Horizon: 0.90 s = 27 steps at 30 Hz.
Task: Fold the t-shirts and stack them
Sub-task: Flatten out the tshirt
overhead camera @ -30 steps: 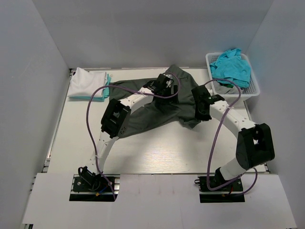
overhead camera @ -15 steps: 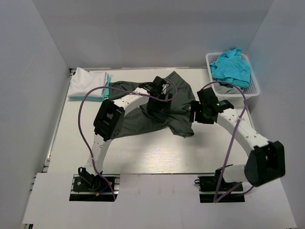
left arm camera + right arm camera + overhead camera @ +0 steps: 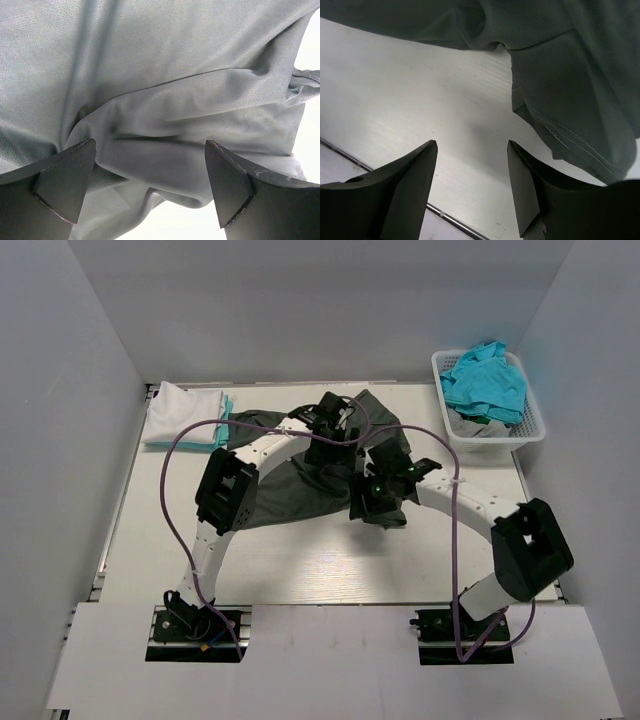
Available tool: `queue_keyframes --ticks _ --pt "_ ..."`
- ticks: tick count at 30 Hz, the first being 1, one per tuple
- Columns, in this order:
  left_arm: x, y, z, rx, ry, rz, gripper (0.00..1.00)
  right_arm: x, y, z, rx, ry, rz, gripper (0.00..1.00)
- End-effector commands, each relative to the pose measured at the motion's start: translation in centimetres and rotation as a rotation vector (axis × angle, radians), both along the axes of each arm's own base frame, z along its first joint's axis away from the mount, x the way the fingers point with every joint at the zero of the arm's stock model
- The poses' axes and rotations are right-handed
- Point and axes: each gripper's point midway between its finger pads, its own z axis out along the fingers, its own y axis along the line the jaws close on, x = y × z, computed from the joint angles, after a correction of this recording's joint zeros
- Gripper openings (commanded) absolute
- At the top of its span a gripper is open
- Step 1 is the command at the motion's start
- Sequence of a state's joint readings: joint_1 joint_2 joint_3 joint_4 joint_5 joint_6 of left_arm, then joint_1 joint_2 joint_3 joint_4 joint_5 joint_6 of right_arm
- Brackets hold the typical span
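Note:
A dark charcoal t-shirt lies rumpled across the middle of the table. My left gripper hovers low over the shirt's upper middle. In the left wrist view it stands wide open with wrinkled grey cloth under it and nothing pinched. My right gripper sits at the shirt's lower right corner. In the right wrist view it is open over bare table, with the shirt's stitched hem just beyond its right finger. A folded white t-shirt rests on a teal one at the far left.
A white lattice basket at the far right holds crumpled turquoise shirts. Purple cables loop above both arms. White walls close in the table on three sides. A metal rail runs along the table's near edge.
My right gripper has opened, let go of the dark shirt's right side and swung left and nearer. The shirt's right part now lies drawn in toward the centre. The left gripper moved a short way and rose slightly.

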State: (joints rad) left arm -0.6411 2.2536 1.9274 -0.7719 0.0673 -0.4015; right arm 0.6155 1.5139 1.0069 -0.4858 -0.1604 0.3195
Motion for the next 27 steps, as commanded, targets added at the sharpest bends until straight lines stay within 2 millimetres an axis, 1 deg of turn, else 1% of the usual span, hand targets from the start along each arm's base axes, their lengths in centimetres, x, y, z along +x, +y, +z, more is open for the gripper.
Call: queue_keyframes --ticks 1,4,5,7,8,9,10,12,13,14,15,16,19,20,22,23,26,27 --pt "0.8 -0.1 0.7 -0.016 -0.021 0.019 1.0 0.3 1.0 -1.5 -0.005 -0.006 0.026 0.64" --pt "0.8 -0.4 0.2 -0.021 -0.014 0.014 1.0 0.9 1.1 -2.7 -0.032 -0.012 0.011 0.62" --pt "0.8 -0.1 -1.2 0.002 0.003 0.019 1.0 1.6 1.0 -3.2 -0.054 -0.02 -0.014 0.58" --pt "1.0 -0.1 -2.0 0.015 0.007 0.023 1.0 1.8 0.9 -3.9 -0.072 -0.004 -0.031 0.56" --pt "0.7 0.2 -3.1 0.033 0.031 0.023 1.0 2.2 0.6 -4.5 -0.092 -0.001 -0.055 0.53" --pt "0.9 0.0 -2.8 0.025 0.027 0.031 1.0 2.2 0.6 -4.8 -0.097 0.003 -0.058 0.53" --pt "0.8 0.0 -3.5 0.033 0.038 0.031 1.0 2.5 0.4 -5.1 -0.108 0.001 -0.08 0.53" --pt "0.6 0.2 -3.6 0.04 0.047 0.031 1.0 2.8 0.1 -5.6 -0.125 0.009 -0.131 0.5" --pt "0.7 0.3 -3.6 0.047 0.041 0.036 1.0 3.2 -0.6 -5.9 -0.158 -0.011 -0.162 0.5" --pt "0.7 0.4 -3.8 0.047 0.041 0.036 1.0 3.7 -0.7 -5.8 -0.158 -0.021 -0.204 0.5" --pt "0.7 0.3 -3.8 0.044 0.044 0.044 1.0 3.7 -0.8 -5.6 -0.157 -0.028 -0.209 0.5" --pt "0.6 0.4 -4.3 0.05 0.051 0.044 1.0 3.7 -0.8 -5.7 -0.157 -0.028 -0.207 0.5" --pt "0.6 0.4 -4.3 0.05 0.051 0.044 1.0 3.6 -0.8 -5.5 -0.143 -0.032 -0.209 0.5" --pt "0.5 0.4 -4.8 0.055 0.059 0.044 1.0 3.7 -0.6 -5.4 -0.132 -0.038 -0.213 0.48" --pt "0.5 0.4 -5.0 0.052 0.062 0.052 1.0 4.0 -0.2 -4.9 -0.103 -0.05 -0.223 0.4" --pt "0.4 0.5 -5.4 0.058 0.069 0.052 1.0 4.3 0.1 -4.5 -0.085 -0.063 -0.227 0.36" --pt "0.3 0.3 -5.4 0.048 0.077 0.056 1.0 4.9 0.1 -4.1 -0.079 -0.072 -0.27 0.28" --pt "0.1 0.5 -5.7 0.054 0.084 0.056 1.0 5.0 -0.1 -4.1 -0.088 -0.068 -0.298 0.26"
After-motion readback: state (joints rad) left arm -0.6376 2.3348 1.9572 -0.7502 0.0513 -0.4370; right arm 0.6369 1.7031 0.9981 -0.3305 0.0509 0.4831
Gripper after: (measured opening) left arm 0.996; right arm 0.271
